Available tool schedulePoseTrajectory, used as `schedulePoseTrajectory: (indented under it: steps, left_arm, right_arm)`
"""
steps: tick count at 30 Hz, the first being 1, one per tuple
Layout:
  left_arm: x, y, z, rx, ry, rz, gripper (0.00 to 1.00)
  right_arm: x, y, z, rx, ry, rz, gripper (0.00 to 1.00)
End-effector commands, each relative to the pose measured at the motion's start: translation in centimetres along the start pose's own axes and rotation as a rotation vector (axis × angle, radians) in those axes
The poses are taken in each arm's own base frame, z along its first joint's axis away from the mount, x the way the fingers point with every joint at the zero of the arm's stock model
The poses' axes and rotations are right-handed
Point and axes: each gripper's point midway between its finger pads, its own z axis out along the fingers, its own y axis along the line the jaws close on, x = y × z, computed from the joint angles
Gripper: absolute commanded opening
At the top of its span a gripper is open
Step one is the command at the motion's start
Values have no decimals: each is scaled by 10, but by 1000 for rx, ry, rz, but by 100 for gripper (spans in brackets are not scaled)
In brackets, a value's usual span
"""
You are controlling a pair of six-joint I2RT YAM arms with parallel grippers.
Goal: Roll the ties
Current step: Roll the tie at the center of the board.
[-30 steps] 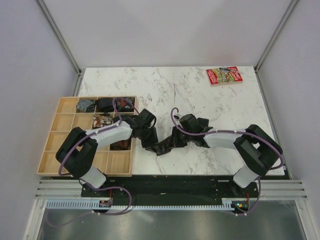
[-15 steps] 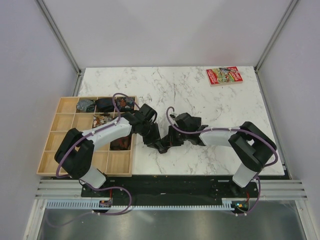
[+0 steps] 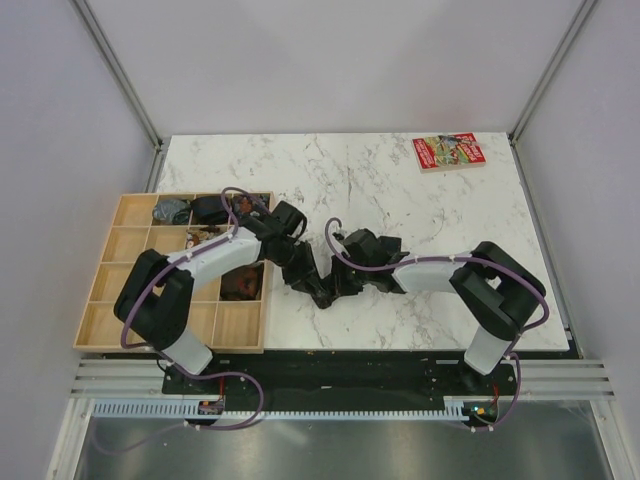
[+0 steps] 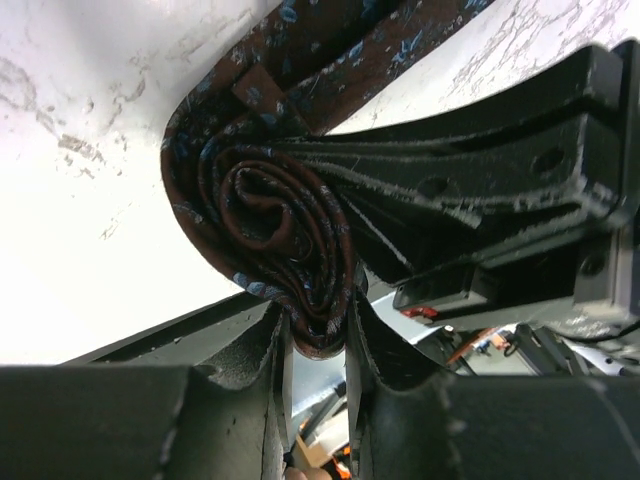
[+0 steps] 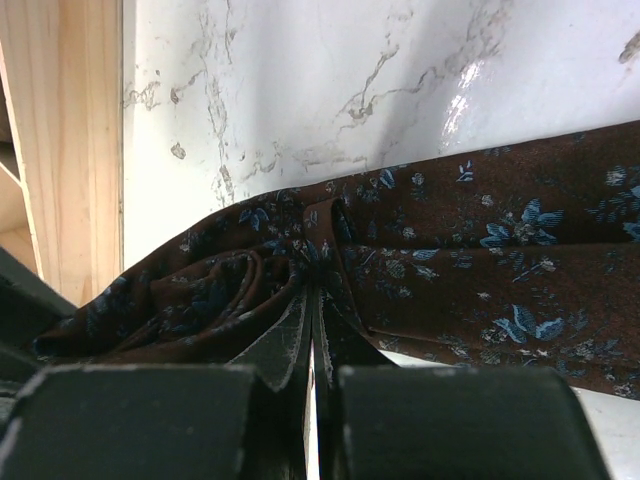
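Observation:
A dark brown tie with small blue flowers (image 3: 326, 293) lies on the marble table just right of the wooden tray, between my two grippers. In the left wrist view it is a tight spiral roll (image 4: 268, 205). My left gripper (image 4: 318, 332) is shut on the roll's lower edge, also seen from above (image 3: 303, 272). My right gripper (image 5: 314, 283) is shut on a fold of the tie (image 5: 480, 260) at the roll's side, also seen from above (image 3: 347, 277). Its black body (image 4: 490, 200) presses against the roll. A loose tail runs off to the right.
A wooden compartment tray (image 3: 110, 295) sits at the table's left edge and holds several rolled bundles (image 3: 208, 209). Its side (image 5: 60, 130) is close to the right gripper. A red printed booklet (image 3: 448, 152) lies at the far right corner.
The right gripper has shifted slightly left, closer to the left one. The loose tie on the table has shortened into a tighter bundle between them.

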Motion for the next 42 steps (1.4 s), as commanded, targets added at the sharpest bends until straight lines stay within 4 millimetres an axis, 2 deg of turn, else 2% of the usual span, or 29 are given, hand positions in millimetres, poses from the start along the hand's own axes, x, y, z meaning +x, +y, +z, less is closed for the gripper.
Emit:
schedulePoseTrajectory:
  steps: [1, 5, 10, 19, 22, 27, 34, 38, 42]
  left_arm:
    - [-20, -27, -2, 72, -16, 11, 15]
    - [-23, -27, -4, 41, 8, 29, 15]
    - [-30, -12, -2, -14, 23, 44, 15]
    - [-41, 9, 1, -118, 26, 59, 14]
    - [-43, 14, 1, -151, 22, 63, 13]
    - [-46, 18, 0, -183, 8, 69, 13]
    - [-53, 23, 1, -236, -5, 79, 13]
    - [-57, 24, 4, -260, -2, 84, 13]
    - [-60, 24, 8, -282, 1, 89, 14]
  right_arm:
    - [5, 22, 4, -61, 20, -17, 3]
    - [9, 33, 7, -81, 29, -18, 2]
    - [14, 43, 11, -96, 37, -26, 2]
    - [13, 21, 5, 0, 58, -67, 5]
    - [10, 16, -6, 34, 57, -81, 8]
    - [5, 3, -27, 61, 42, -71, 20]
    - [-8, -6, -64, 73, -29, -61, 25]
    - [-13, -21, -73, 103, -54, -40, 26]
    - [-13, -33, -69, 127, -47, -27, 25]
